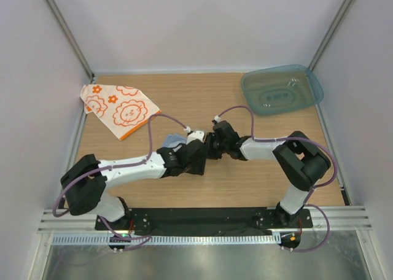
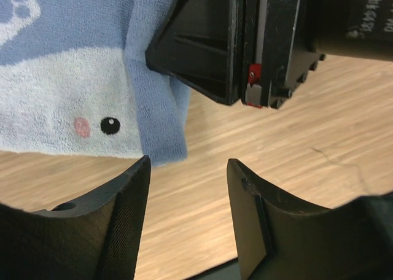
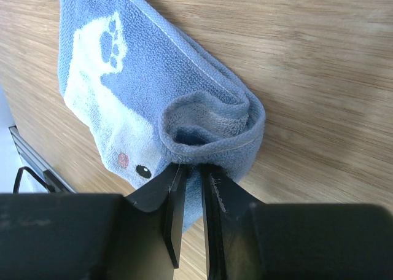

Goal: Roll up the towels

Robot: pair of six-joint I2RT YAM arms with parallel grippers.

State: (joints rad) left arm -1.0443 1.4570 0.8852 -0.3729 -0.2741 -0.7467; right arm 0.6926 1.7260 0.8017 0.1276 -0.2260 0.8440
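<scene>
One towel is under way: my right claw (image 3: 191,169) pinches the curled edge of the blue towel (image 3: 123,77); my left claw (image 2: 187,163) gapes empty beside it. Next, I judge: roll onward, curl tight.

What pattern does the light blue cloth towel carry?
White animal shape with paw print on the light blue cloth towel; right wrist view.

The blue towel (image 3: 184,96) is light blue with a white animal print, pink cheek and black eye. The white towel (image 1: 120,110) carries orange flowers and edging. The tray (image 1: 310,85) is translucent teal, the surface (image 1: 196,102) wood-grained.
</scene>
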